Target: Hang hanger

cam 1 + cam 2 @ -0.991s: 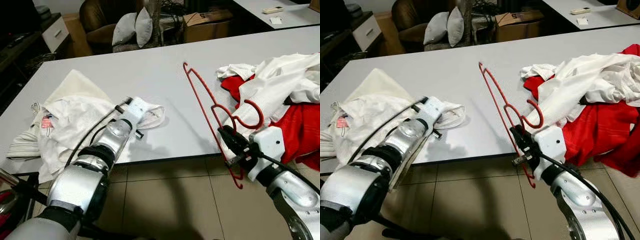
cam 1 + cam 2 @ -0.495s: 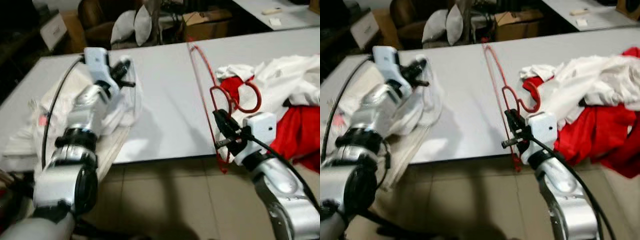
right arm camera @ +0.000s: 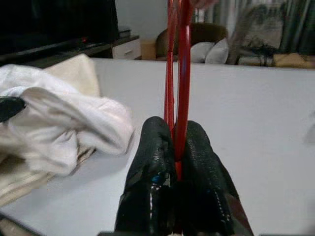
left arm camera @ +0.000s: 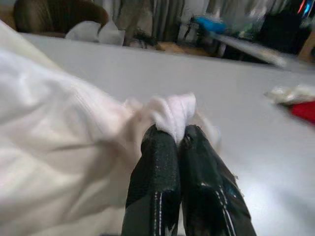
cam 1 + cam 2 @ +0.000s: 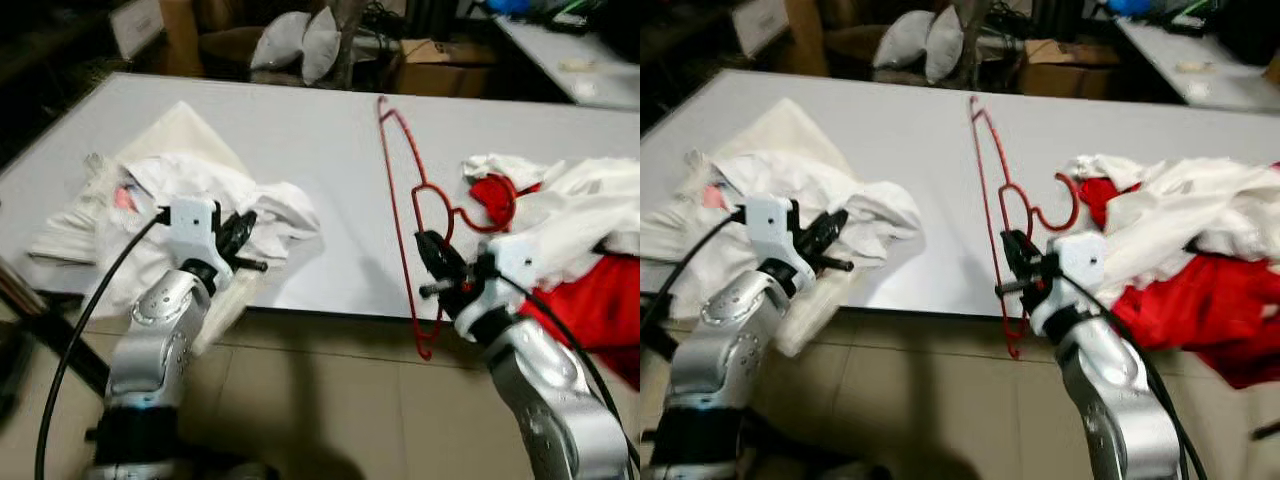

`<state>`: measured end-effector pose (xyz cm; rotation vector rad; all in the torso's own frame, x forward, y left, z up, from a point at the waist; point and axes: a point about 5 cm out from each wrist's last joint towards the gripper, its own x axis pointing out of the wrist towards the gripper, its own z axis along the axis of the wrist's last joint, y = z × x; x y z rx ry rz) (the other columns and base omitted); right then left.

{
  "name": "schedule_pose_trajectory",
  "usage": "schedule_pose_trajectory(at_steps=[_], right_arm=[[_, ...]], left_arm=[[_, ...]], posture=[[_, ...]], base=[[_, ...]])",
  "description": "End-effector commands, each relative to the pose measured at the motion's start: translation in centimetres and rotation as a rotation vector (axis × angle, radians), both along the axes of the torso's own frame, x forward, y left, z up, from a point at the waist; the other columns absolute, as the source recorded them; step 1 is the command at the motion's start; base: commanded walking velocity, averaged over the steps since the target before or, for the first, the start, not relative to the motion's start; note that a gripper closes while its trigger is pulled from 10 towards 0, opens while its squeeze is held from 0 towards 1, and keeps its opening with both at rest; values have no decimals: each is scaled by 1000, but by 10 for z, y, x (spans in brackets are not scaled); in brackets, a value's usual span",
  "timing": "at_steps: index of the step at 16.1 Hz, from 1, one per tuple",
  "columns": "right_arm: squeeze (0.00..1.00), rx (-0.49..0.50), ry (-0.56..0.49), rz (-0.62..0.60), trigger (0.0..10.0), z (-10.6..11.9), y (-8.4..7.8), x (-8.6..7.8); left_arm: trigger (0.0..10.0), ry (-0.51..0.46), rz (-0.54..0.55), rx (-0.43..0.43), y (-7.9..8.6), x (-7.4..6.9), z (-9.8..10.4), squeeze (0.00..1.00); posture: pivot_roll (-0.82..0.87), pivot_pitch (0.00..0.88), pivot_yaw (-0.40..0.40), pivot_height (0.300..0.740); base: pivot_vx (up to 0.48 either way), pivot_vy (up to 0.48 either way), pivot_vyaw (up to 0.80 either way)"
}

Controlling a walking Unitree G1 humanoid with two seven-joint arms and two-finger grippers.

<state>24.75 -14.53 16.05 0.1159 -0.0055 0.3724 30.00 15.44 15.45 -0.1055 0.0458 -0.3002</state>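
- Table [image 5: 300, 140]: pale grey, smooth, matte top; near edge runs across the view with beige tiled floor [image 5: 320, 400] below it.
- Background beyond the far edge: two grey cushions [image 5: 305, 40], a cardboard box [image 5: 445, 72], a second pale table [image 5: 590, 70] at far right; dim and blurred.
- White garment [image 5: 200, 195]: soft crumpled cloth heaped on the table's left part, lying over a flat cream cloth [image 5: 175, 130]; part droops over the near edge.
- Left gripper [image 5: 238, 235]: at the near edge on the heap's right side; fingers [image 4: 162, 177] pressed together, pinching a fold of the white garment.
- Bare tabletop in the middle, between the heap and the hanger.
- Red hanger [image 5: 400, 190]: thin wire, held up on edge above the table, one end toward the far side, the other hanging past the near edge; its hook [image 5: 490, 205] curls toward the clothes pile.
- Right gripper [image 5: 432, 262]: at the near edge, fingers [image 3: 152, 162] clamped tight on the red hanger's wires.
- Clothes pile [image 5: 570, 240]: white and red fabrics tangled at the table's right end, spilling over the near edge.
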Motion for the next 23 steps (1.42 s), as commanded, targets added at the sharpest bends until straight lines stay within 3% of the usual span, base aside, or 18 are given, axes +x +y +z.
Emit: schedule_pose_trajectory(at_steps=[1, 2, 6, 16, 17, 18, 23], right_arm=[[0, -30, 15, 6, 10000, -5, -4, 4], [0, -79, 9, 14, 10000, -5, -5, 7], [0, -43, -13, -32, 10000, 4, -11, 5], [0, -67, -41, -56, 10000, 9, -18, 12], [0, -68, -41, -57, 10000, 9, -18, 12], [0, -70, -42, -64, 10000, 9, -20, 12], [0, -74, -46, -82, 10000, 9, -25, 12]], left_arm=[[10000, -20, -13, 4, -11, -4, 10, 0], [10000, -29, -32, 21, -17, -6, 10, 0], [10000, -23, -52, 13, -26, -1, 12, 0], [10000, -2, -57, 35, -25, 2, 8, 0], [5804, -3, -61, 34, -25, 2, 8, 0], [0, 3, -82, 9, -25, 0, 5, 0], [0, 7, -115, -13, -28, -1, 4, 0]], posture=[[-11, 0, -36, 740], [-31, 0, -26, 740], [-57, 0, -4, 740], [-72, 0, 5, 740], [-71, 0, 5, 740], [-72, 0, 6, 740], [-77, 0, 10, 740]], base=[[0, 0, 0], [0, 0, 0], [-213, 0, 0], [-222, 0, 0], [0, 0, 0], [0, 0, 0], [0, 0, 0]])
